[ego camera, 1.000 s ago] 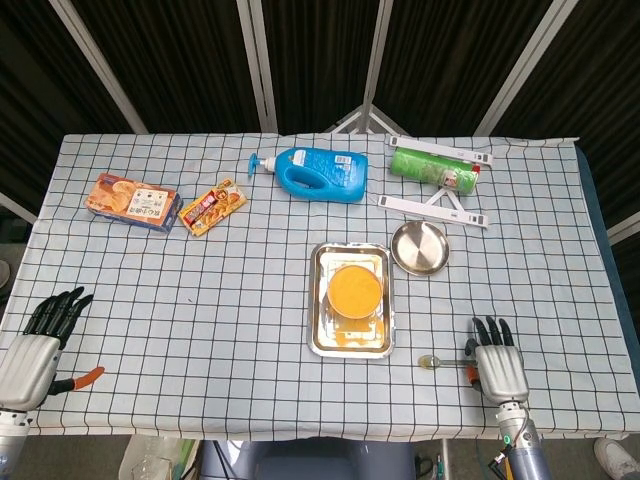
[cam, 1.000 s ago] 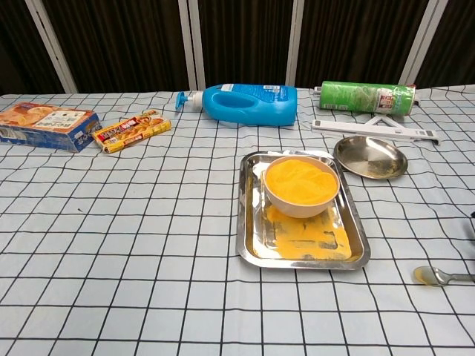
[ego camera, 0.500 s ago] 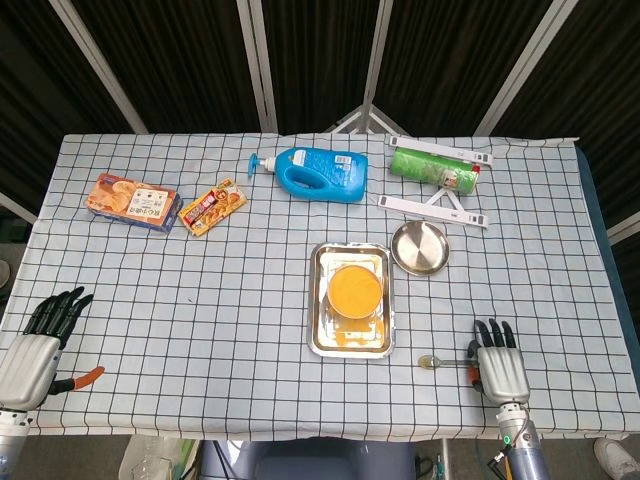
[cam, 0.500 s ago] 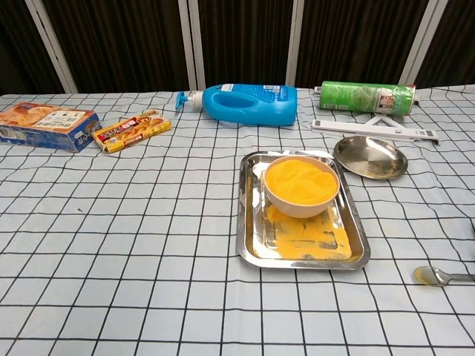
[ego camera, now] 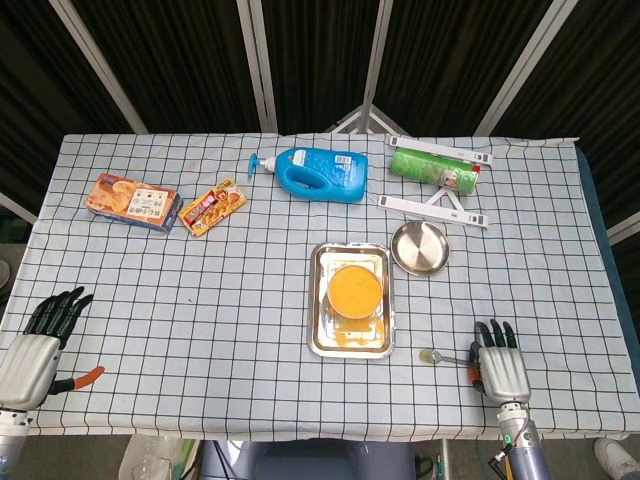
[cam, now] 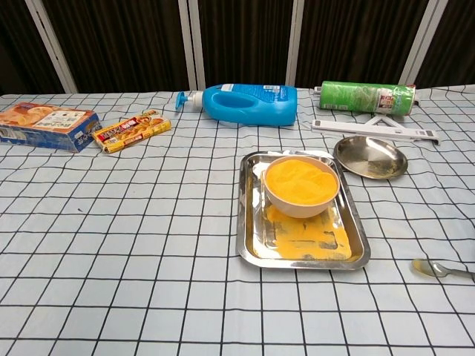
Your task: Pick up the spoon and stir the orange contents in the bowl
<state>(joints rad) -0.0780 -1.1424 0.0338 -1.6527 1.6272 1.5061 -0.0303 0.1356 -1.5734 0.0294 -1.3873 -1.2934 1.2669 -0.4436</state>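
The spoon (ego camera: 443, 356) lies on the checked tablecloth (ego camera: 200, 290) near the front edge, just right of the metal tray (ego camera: 318, 300), with its small bowl end pointing toward the tray and its handle running under the right hand (ego camera: 498, 364). That hand rests palm down over the handle end, dark fingers (ego camera: 494, 333) pointing away from the robot; whether they actually grip the handle cannot be told from either view. In the chest view only the spoon's bowl end and part of the handle show at the right edge. The bowl (ego camera: 355, 290) of orange contents sits in the tray, with orange spill on the tray floor in front of it. A round metal dish (ego camera: 419, 247) sits just beside the tray's far right corner. The left hand (ego camera: 40, 338) is held above the near left corner of the table, fingers spread and holding nothing. Farther back lie a blue bottle (ego camera: 315, 172), a green can (ego camera: 432, 167), and two snack packets (ego camera: 133, 201) (ego camera: 213, 208).
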